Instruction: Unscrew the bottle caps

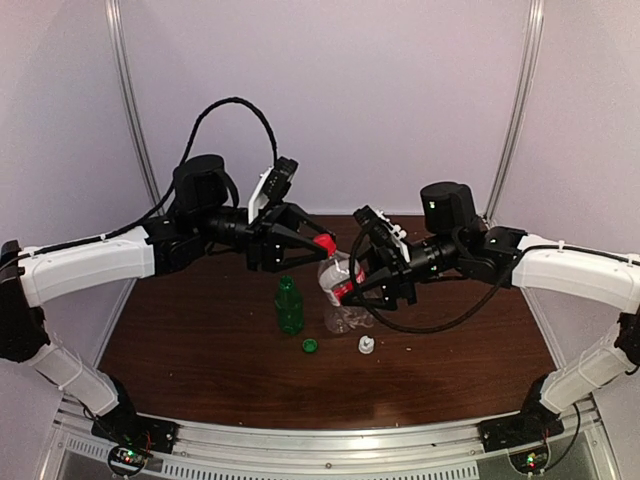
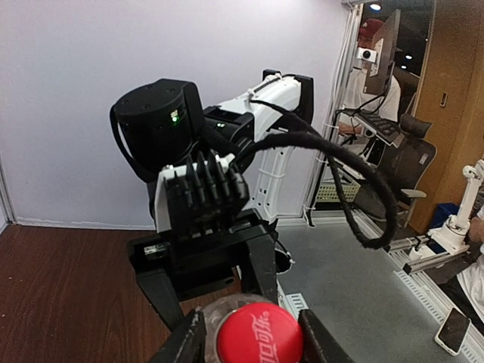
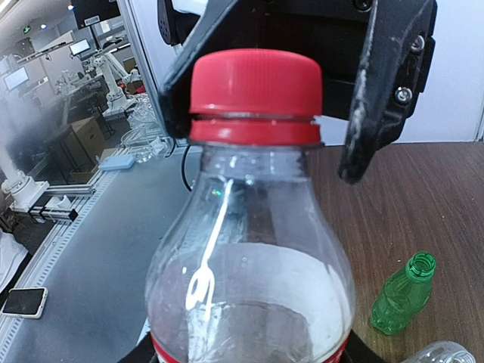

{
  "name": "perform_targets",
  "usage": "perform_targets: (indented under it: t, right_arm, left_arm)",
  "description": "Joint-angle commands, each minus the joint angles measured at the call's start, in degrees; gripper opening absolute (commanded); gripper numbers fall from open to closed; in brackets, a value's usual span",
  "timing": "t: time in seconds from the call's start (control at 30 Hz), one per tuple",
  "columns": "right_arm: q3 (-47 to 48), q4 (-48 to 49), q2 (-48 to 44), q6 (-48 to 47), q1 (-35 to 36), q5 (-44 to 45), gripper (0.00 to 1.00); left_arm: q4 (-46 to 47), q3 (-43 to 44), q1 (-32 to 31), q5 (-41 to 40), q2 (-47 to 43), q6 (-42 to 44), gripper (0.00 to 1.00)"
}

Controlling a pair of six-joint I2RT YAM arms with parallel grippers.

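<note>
My right gripper [image 1: 352, 287] is shut on the body of the short clear bottle [image 3: 249, 265] with the red label and holds it tilted above the table. Its red cap [image 2: 257, 336] [image 3: 255, 94] is on the neck. My left gripper [image 1: 312, 240] [image 2: 257, 344] straddles that cap, jaws narrow. One finger [image 3: 178, 87] touches the cap's side; the other finger [image 3: 369, 113] stands a small gap off it. The green bottle [image 1: 289, 305] [image 3: 404, 295] stands open-necked on the table. A green cap [image 1: 310, 346] and a white cap [image 1: 367, 345] lie loose near the front.
A second clear bottle [image 1: 345, 320] lies on the brown table [image 1: 200, 340] just under the held one, beside the green bottle. White walls and a metal frame [image 1: 130, 110] close in the back and sides.
</note>
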Motion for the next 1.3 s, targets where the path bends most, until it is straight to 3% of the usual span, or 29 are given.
perform_targets:
  t: [0.0,0.17,0.37,0.5,0.63,0.77,1.0,1.27]
  right_arm:
    - [1.28,0.67,0.20,-0.31,0.06,-1.21,0.42]
    - [1.27,0.08,0.48,-0.81,0.06,-0.68,0.41]
    - [1.31,-0.10,0.00,-0.88,0.06,0.50,0.41]
    - [1.19,-0.18,-0.78,-0.37,0.07,5.98,0.40]
    - [1.11,-0.71,-1.45,-0.24,0.06,16.46,0.40]
    - [0.85,0.45,-1.72,-0.10,0.15,27.14,0.40]
    - [-1.32,4.89,-1.99,0.47,1.03,42.87,0.39]
    - [-2.35,4.93,-2.65,0.15,1.56,44.50,0.39]
  left_arm:
    - [5.99,0.32,-0.19,1.86,0.35,-2.93,0.42]
    - [7.03,-0.05,-0.17,1.54,0.00,-3.69,0.39]
    - [6.58,-0.29,-0.19,0.87,-0.16,-3.89,0.26]
    - [5.79,-0.31,-0.22,-2.17,-0.55,-5.26,0.12]
    - [3.57,0.25,-0.51,-10.47,-1.24,-8.22,0.02]
    - [-5.07,3.15,-2.69,-26.93,-1.31,-8.88,0.00]
    - [-9.47,4.69,-5.52,-49.27,-0.52,-17.30,0.03]
    - [-6.46,4.54,-6.24,-47.55,0.80,-15.90,0.25]
